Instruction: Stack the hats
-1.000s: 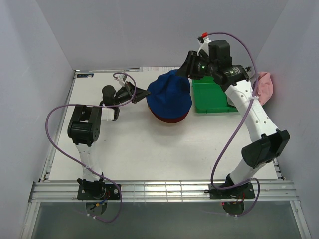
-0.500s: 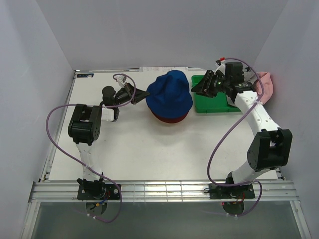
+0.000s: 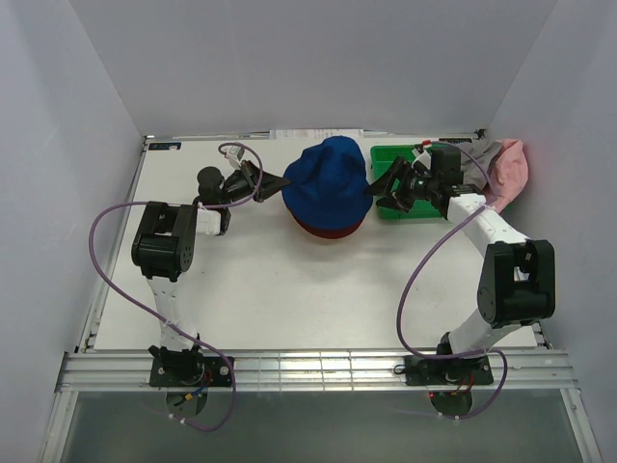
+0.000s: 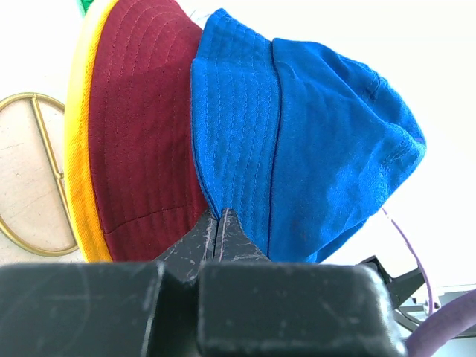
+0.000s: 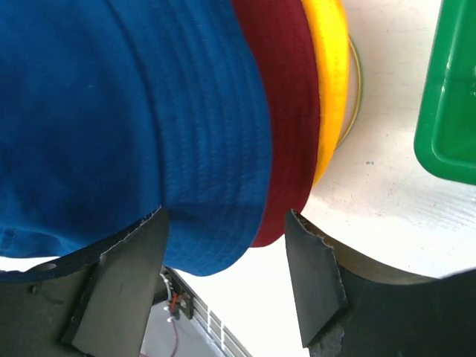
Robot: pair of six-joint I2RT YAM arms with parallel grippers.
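A blue hat (image 3: 330, 180) sits on top of a dark red hat (image 3: 328, 230) at the back middle of the table. In the left wrist view the blue hat (image 4: 312, 134), dark red hat (image 4: 145, 134) and yellow hat (image 4: 78, 149) are stacked. My left gripper (image 3: 278, 181) is shut on the blue hat's brim (image 4: 220, 212). My right gripper (image 3: 383, 191) is open beside the stack's right side, with the blue brim (image 5: 208, 216) between its fingers (image 5: 312, 275), not gripped. A pink hat (image 3: 509, 169) and a grey hat (image 3: 482, 154) lie at the back right.
A green plastic bin (image 3: 410, 183) stands right of the stack, under my right arm; its corner shows in the right wrist view (image 5: 450, 104). A gold wire stand (image 4: 33, 171) is under the stack. Walls close the table on three sides.
My right arm has dropped from above the bin, so its open gripper now sits at the stack's right brim. The left gripper and the hats have not moved.
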